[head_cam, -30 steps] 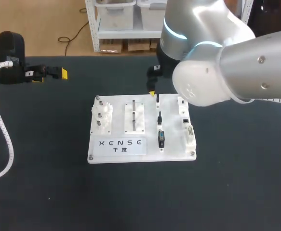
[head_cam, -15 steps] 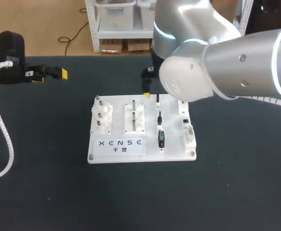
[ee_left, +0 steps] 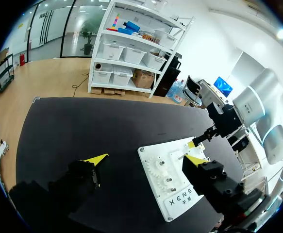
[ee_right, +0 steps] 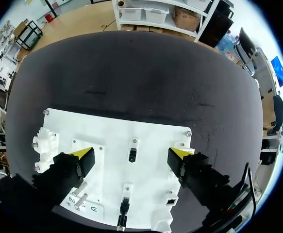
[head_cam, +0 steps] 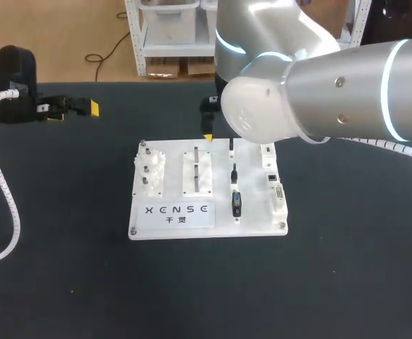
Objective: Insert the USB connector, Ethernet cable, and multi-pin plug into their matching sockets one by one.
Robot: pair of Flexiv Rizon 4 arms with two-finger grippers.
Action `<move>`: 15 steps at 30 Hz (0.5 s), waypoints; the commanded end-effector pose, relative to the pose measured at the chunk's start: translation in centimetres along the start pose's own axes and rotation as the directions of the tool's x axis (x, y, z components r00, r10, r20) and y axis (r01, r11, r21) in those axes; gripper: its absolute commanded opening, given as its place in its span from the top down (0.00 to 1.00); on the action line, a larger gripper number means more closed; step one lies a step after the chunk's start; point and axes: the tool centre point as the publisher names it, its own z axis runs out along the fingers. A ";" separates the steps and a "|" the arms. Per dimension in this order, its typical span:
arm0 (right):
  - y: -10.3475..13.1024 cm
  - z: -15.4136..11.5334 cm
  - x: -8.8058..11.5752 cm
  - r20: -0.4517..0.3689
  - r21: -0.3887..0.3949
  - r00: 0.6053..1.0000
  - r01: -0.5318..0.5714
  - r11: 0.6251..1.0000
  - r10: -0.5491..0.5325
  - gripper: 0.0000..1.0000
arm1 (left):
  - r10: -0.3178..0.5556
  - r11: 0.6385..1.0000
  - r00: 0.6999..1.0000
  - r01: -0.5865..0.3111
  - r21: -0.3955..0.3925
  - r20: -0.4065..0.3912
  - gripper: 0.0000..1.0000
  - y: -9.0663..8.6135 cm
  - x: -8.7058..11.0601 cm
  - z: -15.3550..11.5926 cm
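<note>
White board (head_cam: pixel 174 192) | right gripper (ee_right: pixel 131 154) shifted left — wide open, empty | left gripper (ee_left: pixel 147 158) open, empty

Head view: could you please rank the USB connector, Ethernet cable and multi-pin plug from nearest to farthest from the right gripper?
1. USB connector, at the board's far edge.
2. Ethernet cable, mid-column.
3. multi-pin plug, toward the near edge.

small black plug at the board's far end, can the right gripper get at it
Probably yes: the right gripper hangs open over the board, the small black plug lies ahead between its fingers, nothing blocking.
</note>
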 end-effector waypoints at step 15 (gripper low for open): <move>-0.2 0.3 0.1 0.002 0.037 1.000 -0.030 0.999 0.030 0.00 | 0.000 1.000 1.000 0.000 0.000 0.000 0.00 0.0 0.0 0.0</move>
